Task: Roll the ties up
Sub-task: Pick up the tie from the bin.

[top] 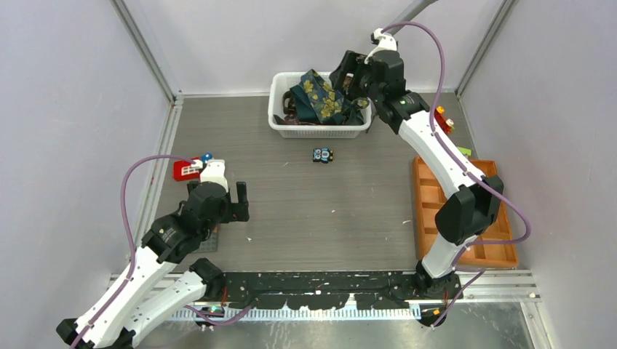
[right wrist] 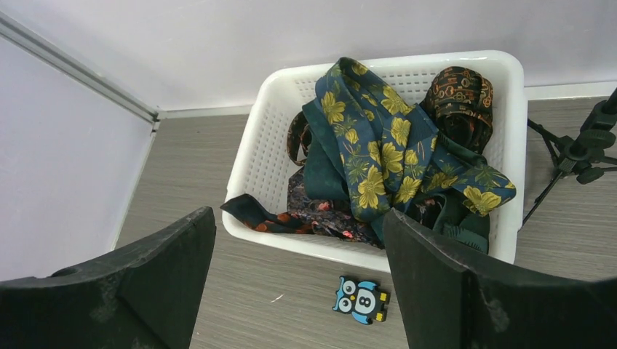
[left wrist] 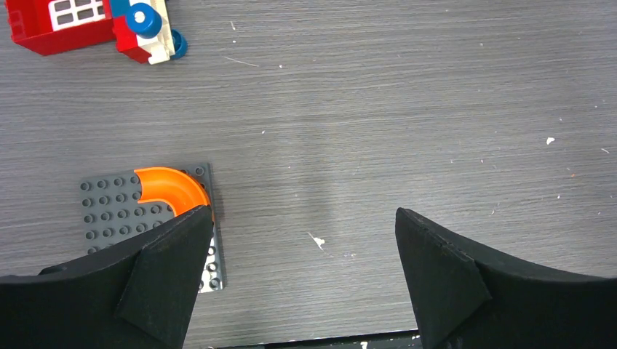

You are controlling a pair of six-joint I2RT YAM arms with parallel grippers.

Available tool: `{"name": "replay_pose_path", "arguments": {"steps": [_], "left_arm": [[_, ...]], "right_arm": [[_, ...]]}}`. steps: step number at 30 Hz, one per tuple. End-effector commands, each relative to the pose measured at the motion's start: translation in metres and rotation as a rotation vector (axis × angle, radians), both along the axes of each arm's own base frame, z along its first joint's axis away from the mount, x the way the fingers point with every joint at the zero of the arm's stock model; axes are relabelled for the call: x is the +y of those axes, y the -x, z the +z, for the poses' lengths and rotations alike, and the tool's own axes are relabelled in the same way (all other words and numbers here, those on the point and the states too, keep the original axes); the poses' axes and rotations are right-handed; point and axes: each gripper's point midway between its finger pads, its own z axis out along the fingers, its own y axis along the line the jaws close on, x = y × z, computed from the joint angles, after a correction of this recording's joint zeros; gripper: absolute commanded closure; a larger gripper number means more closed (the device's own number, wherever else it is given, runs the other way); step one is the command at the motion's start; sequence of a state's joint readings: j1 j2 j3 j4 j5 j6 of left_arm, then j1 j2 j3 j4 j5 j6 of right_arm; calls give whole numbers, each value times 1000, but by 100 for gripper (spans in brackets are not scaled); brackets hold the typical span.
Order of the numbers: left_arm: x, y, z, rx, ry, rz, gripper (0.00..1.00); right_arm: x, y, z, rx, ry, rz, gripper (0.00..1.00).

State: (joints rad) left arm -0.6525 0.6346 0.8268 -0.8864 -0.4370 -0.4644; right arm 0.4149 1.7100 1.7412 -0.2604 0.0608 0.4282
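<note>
R gripper (right wrist: 298, 212) spread wide, hovering over the ties (right wrist: 371, 145) heaped in the white basket (right wrist: 255, 156) at the back, flowered one on top. L gripper (left wrist: 303, 212) also spread, empty, well away.

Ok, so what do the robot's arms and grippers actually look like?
Both the left arm and right arm have white segments with bulky black joints, and a thin purple cable loops alongside each. The left gripper and right gripper each end in two matte black, wedge-shaped fingers tapering to blunt tips.
</note>
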Motion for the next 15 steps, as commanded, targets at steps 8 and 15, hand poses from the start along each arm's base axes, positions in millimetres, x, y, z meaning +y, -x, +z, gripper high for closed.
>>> {"name": "replay_pose_path", "arguments": {"steps": [8,15], "left_arm": [[-1,-7,5,-32,11,13,2],[-1,-8,2,-18,-6,19,2]], "right_arm": [[16,-41,-19,33,66,1,11],[24,-80,-53,52,186,11,12]]}}
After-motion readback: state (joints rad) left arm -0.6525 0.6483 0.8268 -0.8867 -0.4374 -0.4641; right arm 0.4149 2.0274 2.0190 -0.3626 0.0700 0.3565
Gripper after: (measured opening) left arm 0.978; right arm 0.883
